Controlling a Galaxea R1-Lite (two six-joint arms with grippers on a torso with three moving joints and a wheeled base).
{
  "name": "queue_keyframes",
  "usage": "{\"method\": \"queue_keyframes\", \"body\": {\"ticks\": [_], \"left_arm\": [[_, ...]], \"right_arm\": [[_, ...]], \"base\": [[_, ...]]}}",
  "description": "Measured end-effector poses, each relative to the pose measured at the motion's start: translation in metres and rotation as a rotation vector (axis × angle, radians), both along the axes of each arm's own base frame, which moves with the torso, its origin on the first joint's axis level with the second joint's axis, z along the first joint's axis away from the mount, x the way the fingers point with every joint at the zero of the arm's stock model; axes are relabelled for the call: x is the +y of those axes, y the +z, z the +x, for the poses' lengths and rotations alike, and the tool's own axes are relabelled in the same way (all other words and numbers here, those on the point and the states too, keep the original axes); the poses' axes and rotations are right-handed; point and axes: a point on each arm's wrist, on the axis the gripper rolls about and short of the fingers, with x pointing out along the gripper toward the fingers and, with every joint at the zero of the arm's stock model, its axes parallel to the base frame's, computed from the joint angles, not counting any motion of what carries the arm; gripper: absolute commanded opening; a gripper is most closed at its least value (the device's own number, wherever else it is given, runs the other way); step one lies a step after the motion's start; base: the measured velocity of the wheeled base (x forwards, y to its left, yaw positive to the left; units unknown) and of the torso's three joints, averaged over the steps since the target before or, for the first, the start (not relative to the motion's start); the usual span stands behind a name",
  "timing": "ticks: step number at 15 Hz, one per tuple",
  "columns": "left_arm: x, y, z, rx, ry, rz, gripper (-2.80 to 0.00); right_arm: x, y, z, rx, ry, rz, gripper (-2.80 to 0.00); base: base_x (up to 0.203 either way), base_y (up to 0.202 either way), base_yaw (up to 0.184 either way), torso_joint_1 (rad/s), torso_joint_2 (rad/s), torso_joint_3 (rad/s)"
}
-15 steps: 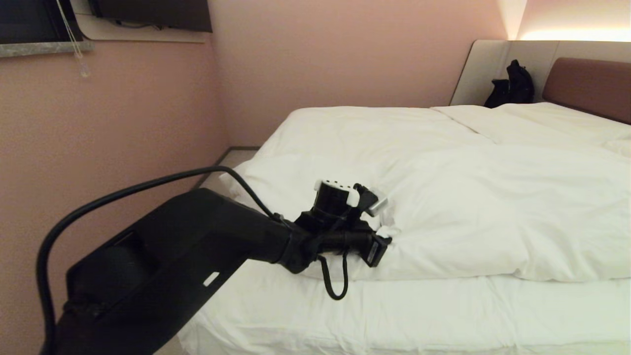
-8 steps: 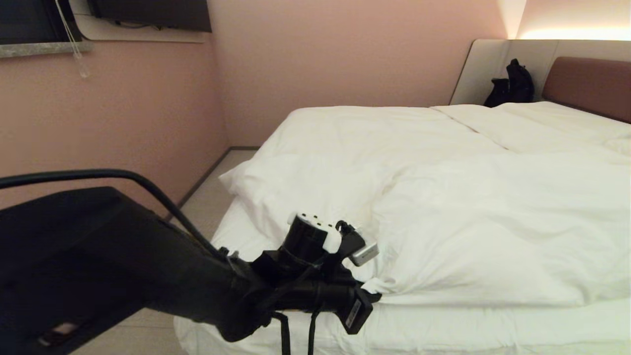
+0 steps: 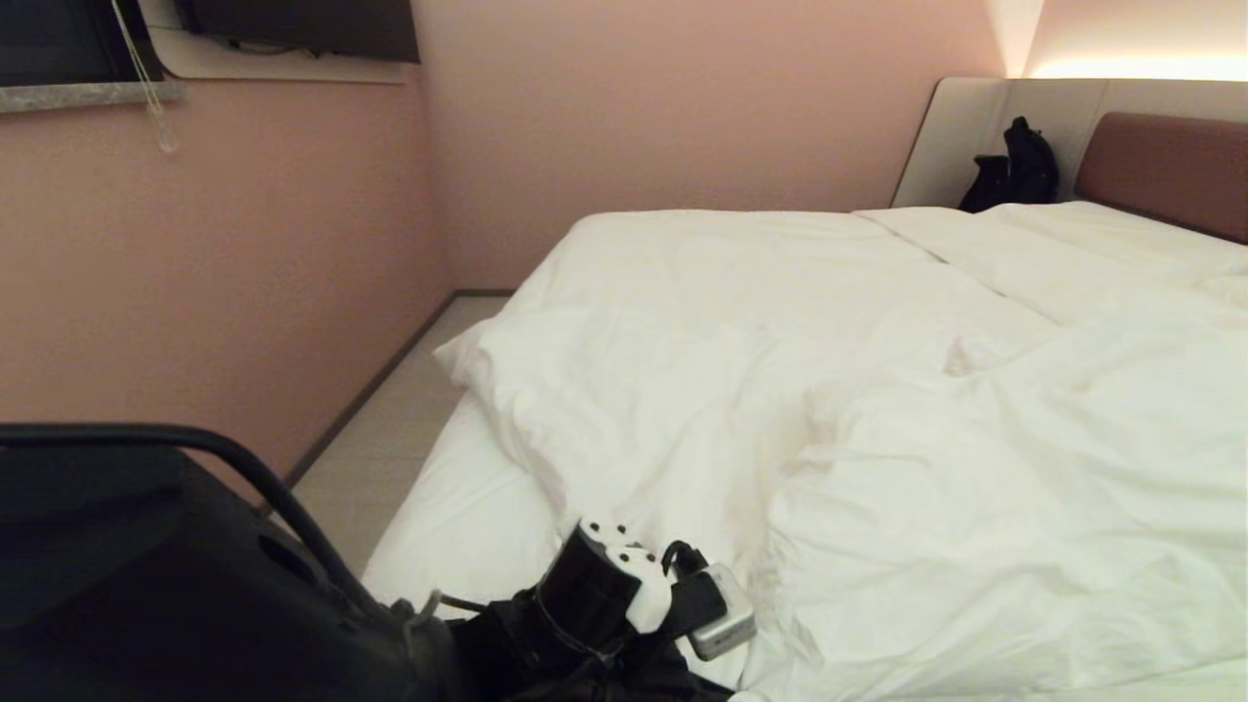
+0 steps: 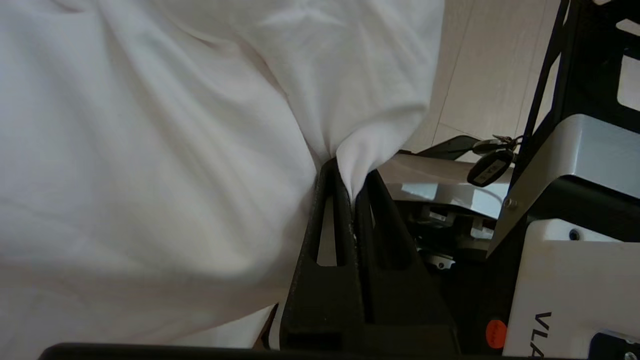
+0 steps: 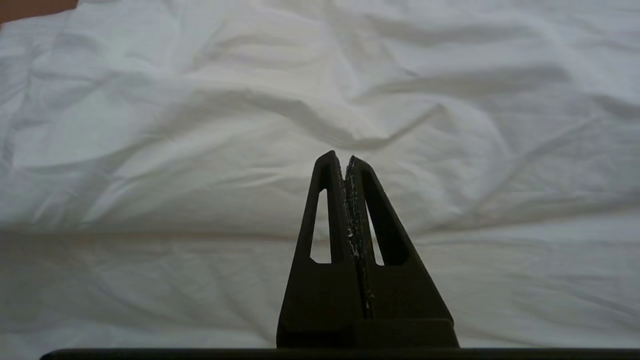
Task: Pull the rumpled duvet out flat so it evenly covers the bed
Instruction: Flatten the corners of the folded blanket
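duvet (image 3: 877, 409): white, puffy, rumpled, drawn toward near edge of bed (image 3: 458, 526) | left hand (image 4: 352, 187): clamped on duvet corner at bed's near edge | right hand (image 5: 345, 162): closed, nothing held, above white bedding

duvet (image 3: 877, 429): plain white | walls (image 3: 195, 273): pink | headboard (image 3: 1160, 166): reddish-brown (beige surround) | left tool (image 4: 352, 190): black

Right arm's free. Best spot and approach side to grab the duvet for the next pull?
Judging by its lie: take the duvet at its near, long-side hem on the robot's right, coming in from the near side of the bed. The left gripper already pinches the near-left part, and wrinkles bunch rightward. The shut right gripper must open first.
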Motion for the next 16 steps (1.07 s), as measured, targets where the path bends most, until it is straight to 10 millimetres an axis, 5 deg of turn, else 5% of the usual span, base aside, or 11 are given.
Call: {"method": "queue_keyframes", "body": {"ticks": [8,16], "left_arm": [[-0.006,-0.025,-0.009,0.001,-0.016,0.022,-2.8],[-0.013,-0.021,-0.004,-0.121,0.06,-0.061,-2.8]], "right_arm": [[0.0,0.0,0.0,0.0,0.0,0.0,-2.8],[0.0,0.0,0.0,0.0,0.0,-0.001,-2.8]], "base": [[0.0,0.0,0.0,0.0,0.0,0.0],[0.0,0.0,0.0,0.0,0.0,0.0]]}}
